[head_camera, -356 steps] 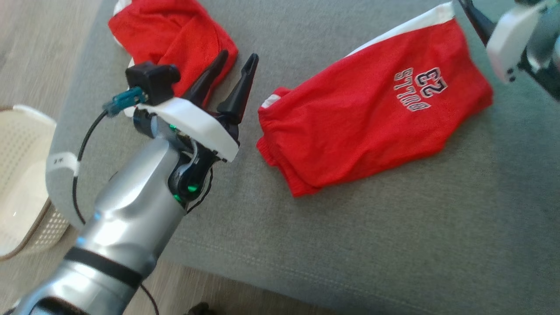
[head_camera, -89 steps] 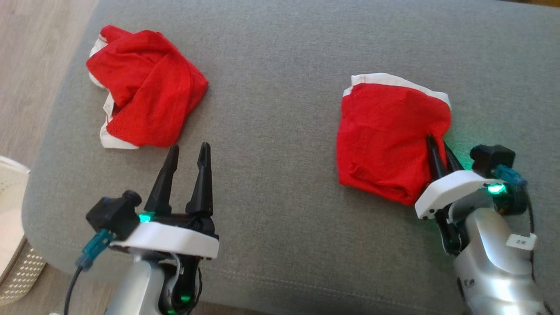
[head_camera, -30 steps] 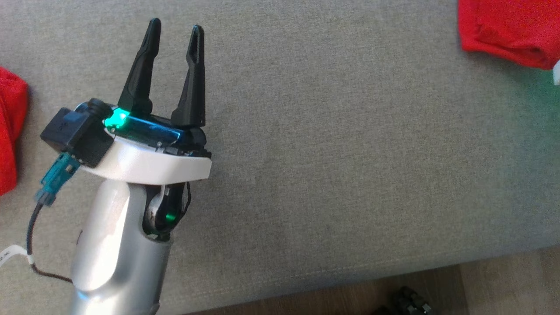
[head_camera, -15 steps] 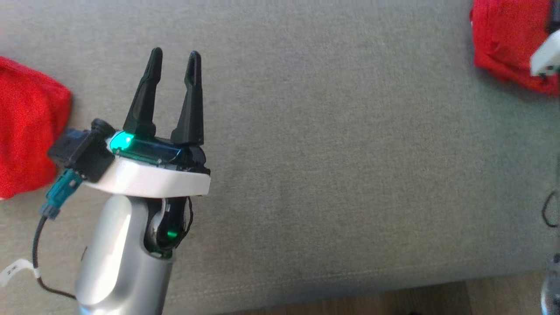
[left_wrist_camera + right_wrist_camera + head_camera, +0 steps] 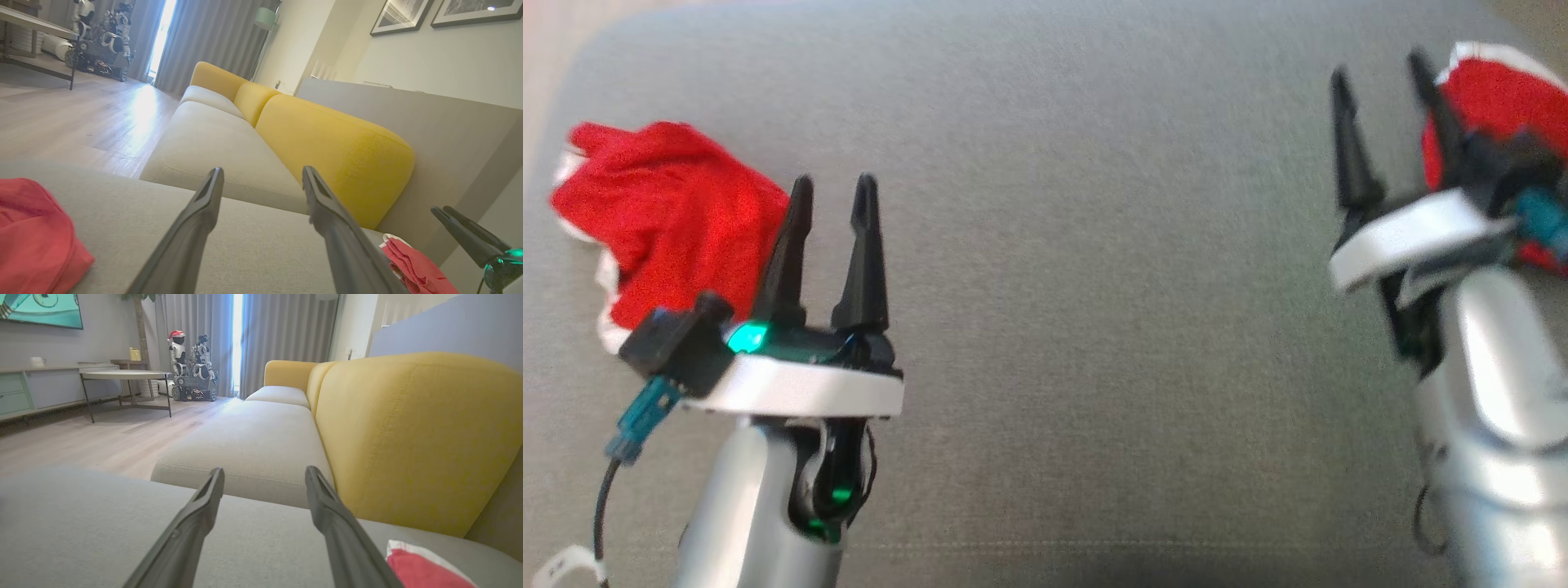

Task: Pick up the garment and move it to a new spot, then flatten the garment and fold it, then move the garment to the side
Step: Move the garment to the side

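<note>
- As garment (image 5: 1503,98) lies just right of R gripper (image 5: 1378,69), jaws apart & empty, withdrawal is to be kept clear of cloth.
- L gripper (image 5: 834,184): also apart, empty.

Garment (image 5: 1503,98) red, white-edged; bundle (image 5: 670,204) red, white trim; cushion (image 5: 1094,245) grey; backrest (image 5: 327,143) yellow.

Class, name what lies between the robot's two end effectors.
Bare grey cushion, in the head view, separates the left end effector and the right end effector.
</note>
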Available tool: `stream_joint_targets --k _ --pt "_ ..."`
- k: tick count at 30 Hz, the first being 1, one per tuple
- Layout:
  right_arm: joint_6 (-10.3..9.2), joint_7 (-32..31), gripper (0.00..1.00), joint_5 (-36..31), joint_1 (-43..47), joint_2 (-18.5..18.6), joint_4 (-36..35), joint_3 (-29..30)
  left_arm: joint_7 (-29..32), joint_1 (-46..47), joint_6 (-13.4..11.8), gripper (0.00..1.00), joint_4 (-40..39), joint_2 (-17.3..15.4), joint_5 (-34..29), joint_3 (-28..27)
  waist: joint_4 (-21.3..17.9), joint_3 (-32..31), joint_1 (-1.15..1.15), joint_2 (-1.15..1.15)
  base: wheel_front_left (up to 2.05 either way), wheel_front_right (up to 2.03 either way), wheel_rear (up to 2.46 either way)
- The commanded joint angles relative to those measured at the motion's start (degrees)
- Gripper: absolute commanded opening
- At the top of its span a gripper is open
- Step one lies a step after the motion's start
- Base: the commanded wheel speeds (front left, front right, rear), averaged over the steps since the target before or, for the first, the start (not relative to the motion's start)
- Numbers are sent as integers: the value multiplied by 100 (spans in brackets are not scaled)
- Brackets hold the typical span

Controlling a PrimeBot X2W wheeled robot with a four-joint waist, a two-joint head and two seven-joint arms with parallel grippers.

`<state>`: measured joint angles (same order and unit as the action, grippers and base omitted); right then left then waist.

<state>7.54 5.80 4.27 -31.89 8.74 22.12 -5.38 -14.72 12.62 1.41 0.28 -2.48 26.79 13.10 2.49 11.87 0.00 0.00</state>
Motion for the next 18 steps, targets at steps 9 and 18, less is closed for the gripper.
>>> stream_joint_targets --k 9,18 --pt "-5 635 100 -19 1159 -524 -444 125 -28 -410 -78 100 -108 -40 -104 -312 404 -529 0 0 0 0 0" --pt "-5 840 100 146 1668 -583 -449 -75 -28 -720 -95 100 146 -40 -278 -252 459 -717 0 0 0 0 0"
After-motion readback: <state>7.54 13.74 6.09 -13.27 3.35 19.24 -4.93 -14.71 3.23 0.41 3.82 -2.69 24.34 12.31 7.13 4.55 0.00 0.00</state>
